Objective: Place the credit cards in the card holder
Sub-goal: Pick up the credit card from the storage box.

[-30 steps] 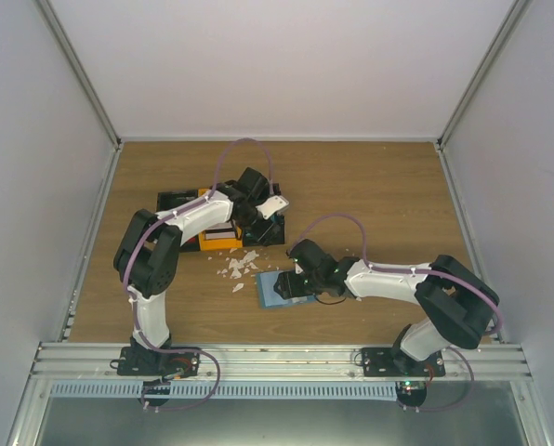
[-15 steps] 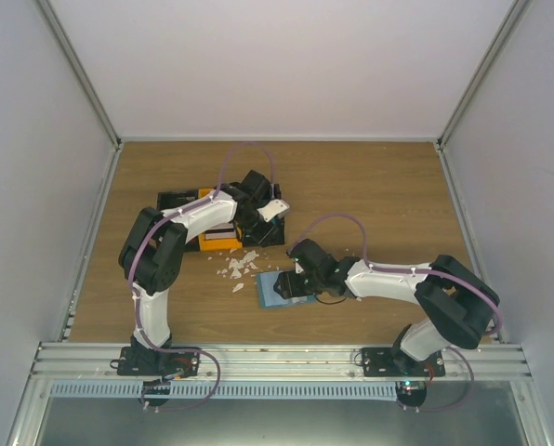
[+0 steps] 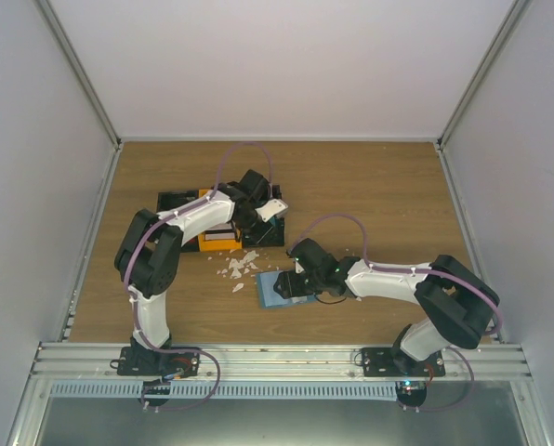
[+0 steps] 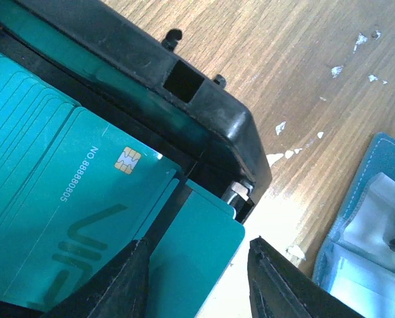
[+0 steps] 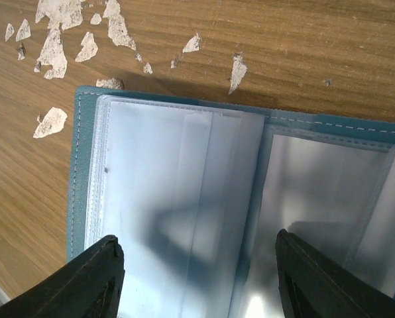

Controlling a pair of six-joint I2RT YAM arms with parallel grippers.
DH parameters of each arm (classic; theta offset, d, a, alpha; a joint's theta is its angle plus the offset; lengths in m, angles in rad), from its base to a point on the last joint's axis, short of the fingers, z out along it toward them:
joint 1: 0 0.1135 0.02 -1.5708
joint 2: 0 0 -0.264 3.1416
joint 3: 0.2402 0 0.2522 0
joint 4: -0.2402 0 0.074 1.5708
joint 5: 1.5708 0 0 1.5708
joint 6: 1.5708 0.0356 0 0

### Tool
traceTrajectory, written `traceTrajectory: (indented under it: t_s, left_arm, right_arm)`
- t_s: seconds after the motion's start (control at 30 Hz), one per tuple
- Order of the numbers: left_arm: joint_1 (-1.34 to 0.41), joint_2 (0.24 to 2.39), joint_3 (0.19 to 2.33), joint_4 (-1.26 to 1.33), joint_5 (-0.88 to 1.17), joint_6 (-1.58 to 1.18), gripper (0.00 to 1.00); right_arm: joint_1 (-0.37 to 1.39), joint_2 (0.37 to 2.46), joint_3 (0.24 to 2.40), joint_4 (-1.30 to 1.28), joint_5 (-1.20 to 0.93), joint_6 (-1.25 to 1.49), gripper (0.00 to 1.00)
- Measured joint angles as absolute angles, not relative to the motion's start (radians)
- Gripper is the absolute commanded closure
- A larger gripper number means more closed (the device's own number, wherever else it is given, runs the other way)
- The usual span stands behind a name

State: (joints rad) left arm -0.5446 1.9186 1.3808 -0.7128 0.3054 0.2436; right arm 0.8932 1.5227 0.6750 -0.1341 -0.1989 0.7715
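Observation:
A stack of teal credit cards (image 4: pixel 65 199) fills a black bin (image 4: pixel 217 112). My left gripper (image 4: pixel 197 255) hangs over the bin's corner, jaws partly closed. One teal card (image 4: pixel 197 252) and a bright white surface lie between the fingers, and I cannot make out contact. From above, a white part of the left gripper (image 3: pixel 263 212) shows. The dusty-blue card holder (image 5: pixel 171 185) lies open on the table, clear pockets up. My right gripper (image 5: pixel 197 245) stands open over it, its fingers wide apart above the pockets. The card holder (image 4: pixel 376 218) also shows in the left wrist view.
The black-and-orange row of bins (image 3: pixel 189 200) sits under the left arm. White scraps (image 3: pixel 238 269) litter the wood between the bins and the card holder (image 3: pixel 275 290). More scraps (image 5: pixel 58 40) lie just beyond the holder's far edge. Grey walls enclose the table.
The left gripper's jaws have narrowed around the card, and that arm has shifted slightly over the bin. The right arm and the card holder have not moved.

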Motion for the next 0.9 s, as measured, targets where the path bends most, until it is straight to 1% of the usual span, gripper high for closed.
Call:
traceTrajectory:
  t_s: [0.13, 0.47, 0.9]
  left_arm:
    - [-0.545, 1.903, 1.379, -0.722, 0.306, 0.243, 0.58]
    - [-0.545, 1.873, 1.363, -0.720, 0.310, 0.236, 0.69]
    - [-0.545, 1.869, 1.363, -0.719, 0.310, 0.236, 0.71]
  right_arm:
    - [0.892, 1.524, 0.675, -0.133, -0.204, 0.772, 0.37]
    - [0.892, 1.526, 0.675, -0.130, -0.208, 0.772, 0.37]
    - [0.892, 1.527, 0.675, -0.129, -0.209, 0.771, 0.38]
